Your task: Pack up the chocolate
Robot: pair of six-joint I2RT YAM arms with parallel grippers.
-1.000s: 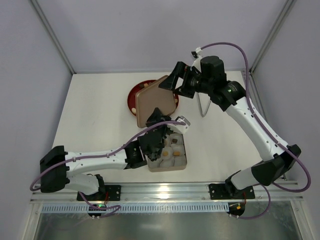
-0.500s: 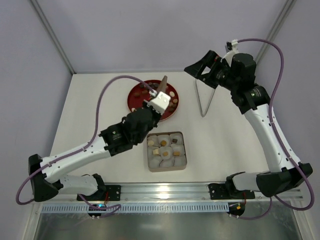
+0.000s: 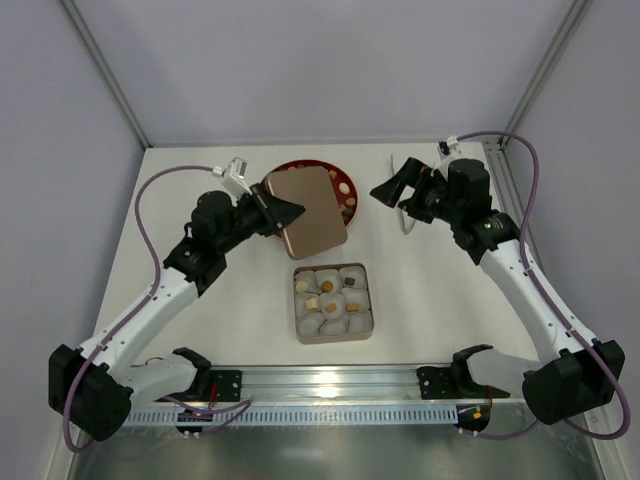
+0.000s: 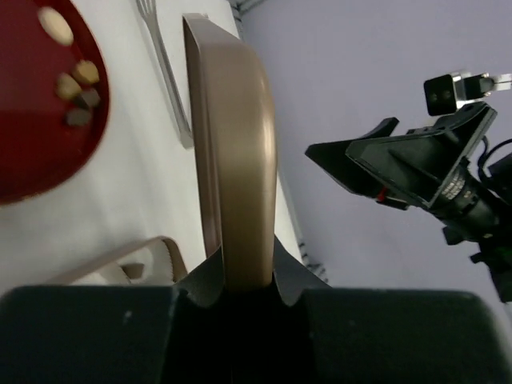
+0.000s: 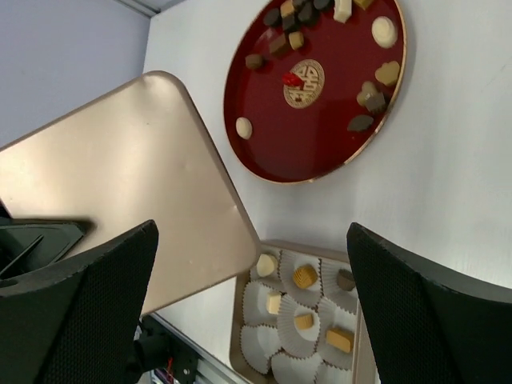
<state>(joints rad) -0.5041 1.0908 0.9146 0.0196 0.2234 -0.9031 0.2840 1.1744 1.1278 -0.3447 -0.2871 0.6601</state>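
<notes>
**Mia:** Where is the chocolate (image 5: 304, 276)?

**Ben:** In two places. Some bits lie on the red plate (image 5: 320, 152) at the far side of the table: dark ones, tan ones and a few pale ones. Others sit in the paper cups (image 5: 260, 308) in the tin (image 3: 334, 339), close to the arms. Some cups look empty.

**Mia:** What are the grippers doing?

**Ben:** The left gripper (image 3: 285, 212) is pinched tight on one edge of the lid (image 5: 120, 184). It holds the lid up, and from above the lid hides part of the plate. The right gripper (image 3: 392, 182) is wide open with nothing in it. It hangs in the air just to the right of the plate.

**Mia:** Will the bits be hard to pick up?

**Ben:** I think they are very light, so lifting one is easy. They look hard and smooth, though. A round one could roll away or pop out of the jaws. A hard squeeze might crack or dent one.

**Mia:** So where should it grab?

**Ben:** On two sides of one bit, coming straight down from the top, with a soft squeeze. The square ones look best, because their flat sides give the jaws something to press on. I would pick one that lies alone. The ones at the far rim lie bunched up, and the jaws might bump the others.
</notes>
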